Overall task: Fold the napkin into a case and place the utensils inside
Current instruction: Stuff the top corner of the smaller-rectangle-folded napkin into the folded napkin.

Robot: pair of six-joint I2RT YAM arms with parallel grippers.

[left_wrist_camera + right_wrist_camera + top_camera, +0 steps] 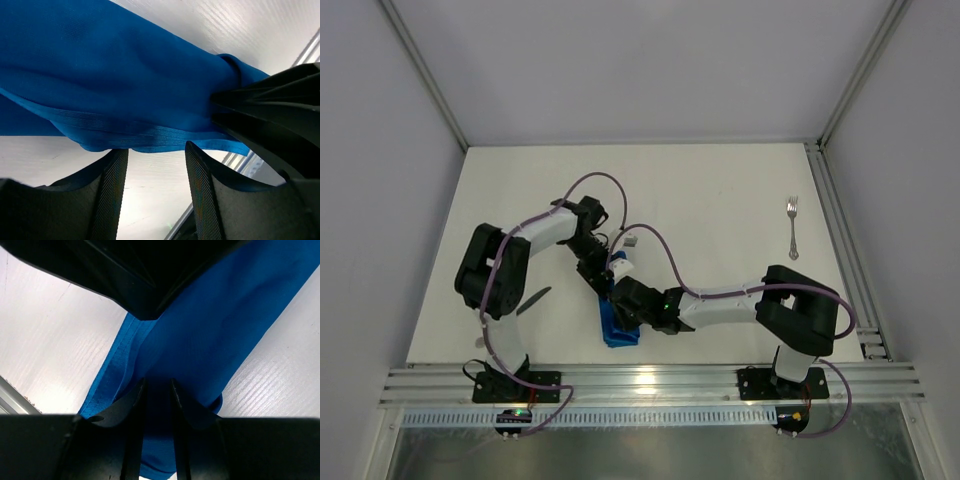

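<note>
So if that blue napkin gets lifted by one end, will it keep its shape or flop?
Probably flops: the napkin lies creased under the right gripper. Likely light, since it's thin cloth. It may unfold when moved, as neither gripper holds it.

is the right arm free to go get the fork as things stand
Probably yes: the right gripper isn't holding the napkin. Nothing seems to block the way to the fork.

White table, aluminium rail along its near edge
</note>
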